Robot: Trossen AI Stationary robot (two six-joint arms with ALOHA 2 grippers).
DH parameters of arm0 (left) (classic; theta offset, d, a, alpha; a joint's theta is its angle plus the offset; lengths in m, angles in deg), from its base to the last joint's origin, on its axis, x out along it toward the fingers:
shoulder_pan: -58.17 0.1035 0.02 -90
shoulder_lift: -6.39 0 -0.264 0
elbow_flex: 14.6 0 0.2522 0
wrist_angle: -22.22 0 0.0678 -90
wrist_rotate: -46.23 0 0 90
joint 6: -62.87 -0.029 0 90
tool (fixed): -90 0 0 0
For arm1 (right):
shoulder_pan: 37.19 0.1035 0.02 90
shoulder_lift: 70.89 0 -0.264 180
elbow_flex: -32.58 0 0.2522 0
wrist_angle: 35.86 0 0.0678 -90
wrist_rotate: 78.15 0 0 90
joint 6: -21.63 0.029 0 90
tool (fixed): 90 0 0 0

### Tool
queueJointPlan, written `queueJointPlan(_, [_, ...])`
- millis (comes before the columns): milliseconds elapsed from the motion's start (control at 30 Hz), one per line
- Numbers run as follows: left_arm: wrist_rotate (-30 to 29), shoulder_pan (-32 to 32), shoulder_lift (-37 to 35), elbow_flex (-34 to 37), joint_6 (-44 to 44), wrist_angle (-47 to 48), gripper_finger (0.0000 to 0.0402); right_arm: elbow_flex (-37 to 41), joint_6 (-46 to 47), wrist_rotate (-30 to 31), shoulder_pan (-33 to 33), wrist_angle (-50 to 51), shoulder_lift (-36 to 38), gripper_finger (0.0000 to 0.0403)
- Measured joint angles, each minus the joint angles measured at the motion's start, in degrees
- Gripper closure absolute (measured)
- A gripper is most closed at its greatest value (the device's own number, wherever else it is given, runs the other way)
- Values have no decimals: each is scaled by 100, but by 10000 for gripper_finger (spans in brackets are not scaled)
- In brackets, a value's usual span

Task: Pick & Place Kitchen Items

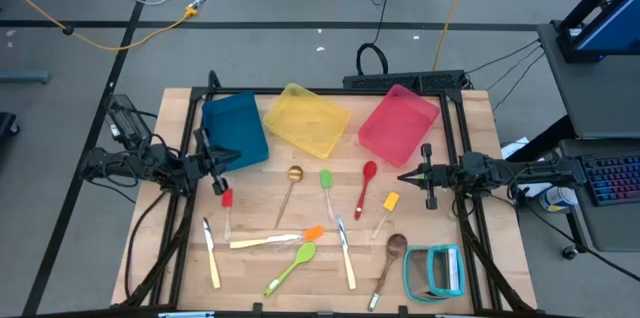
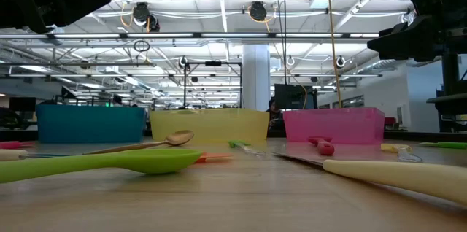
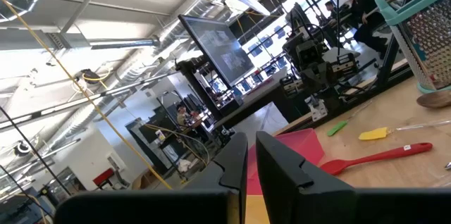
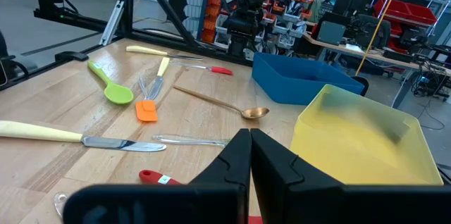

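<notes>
We see three bins at the counter's [image 1: 180, 108] far edge: blue bin [image 1: 235, 130], yellow bin [image 1: 306, 119], pink bin [image 1: 398, 123]. One teal rack [image 1: 434, 271] sits near the right arm's side. No readable writing. Left gripper [image 1: 219, 171] fingers nearly clenched, holding nothing; the tiny red spatula [image 1: 227, 199] lies just beside them. Right gripper [image 1: 428, 176] fingers clenched, empty; yellow spatula [image 1: 389, 204] near them. Between both: brass spoon [image 1: 292, 180], red spoon [image 1: 367, 180], lime-green spoon [image 1: 297, 260], wooden spoon [image 1: 391, 254].
</notes>
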Motion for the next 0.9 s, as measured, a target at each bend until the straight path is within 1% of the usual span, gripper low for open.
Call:
queueJointPlan(133, [0,0,1,0,0,0,364,-2,-46,4,0,0,-1,399])
queueJointPlan(300, [0,0,1,2,0,-2,364,0,-723,9,0,4,-2,399])
queueJointPlan(400, [0,0,0,0,0,-2,364,-1,-900,7,0,4,-2,399])
queueJointPlan(667, [0,0,-1,2,0,0,364,-1,-1053,-2,0,4,-1,399])
queueJointPlan(833, [0,0,1,2,0,-2,364,-1,-1008,-11,0,3,-2,399])
queueJointPlan(900, [0,0,0,1,0,0,364,-2,-849,-13,0,-27,-2,399])
